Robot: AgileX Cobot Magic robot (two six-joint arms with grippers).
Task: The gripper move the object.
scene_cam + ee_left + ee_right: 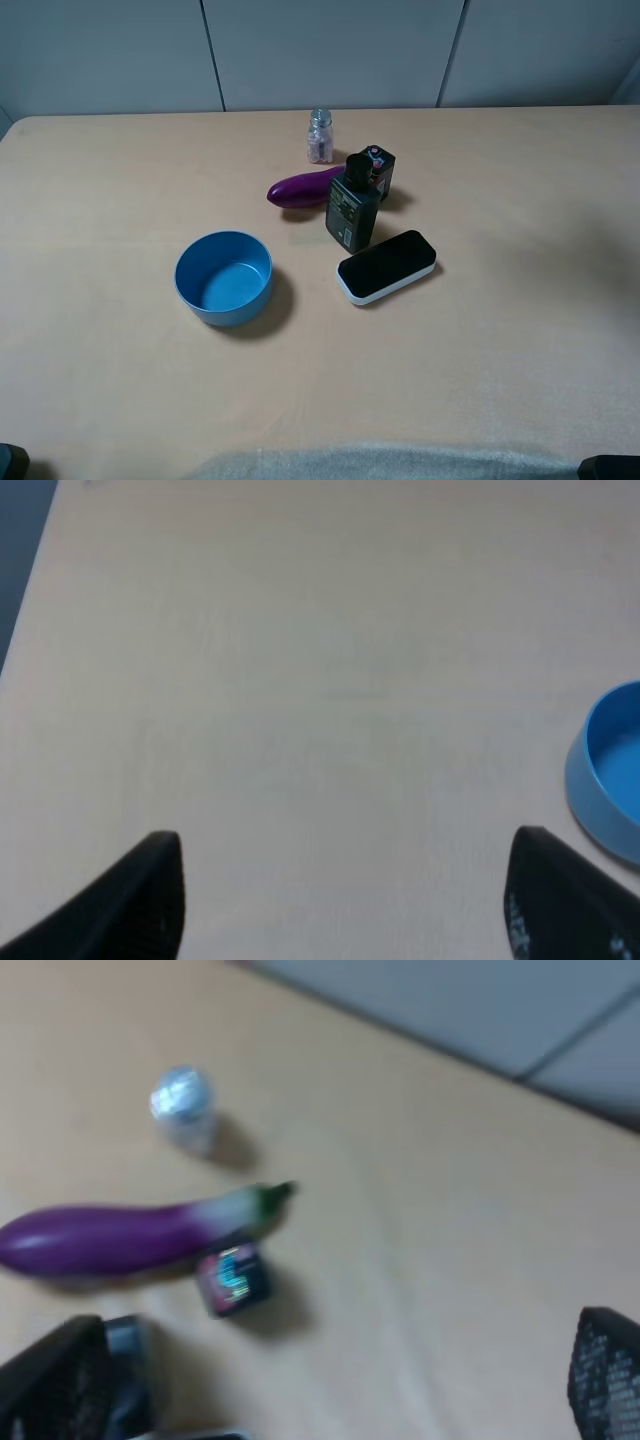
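Pale wood table (120, 400), grey wall panels behind. The object (352, 207), tall dark bottle, stands upright mid-table in a tight cluster: eggplant (305, 186) just left/far, small black box (378, 172) just behind, eraser (386, 266) just near-right, clear jar (320, 135) farther back. Blue bowl (224, 277) near-left, apart. Left gripper (345, 900) spread wide over bare table, holding nothing; right gripper (330, 1390) also spread, nothing held, hovering high, well back from the cluster. Most open room: right side & near edge; approach from there looks safest.
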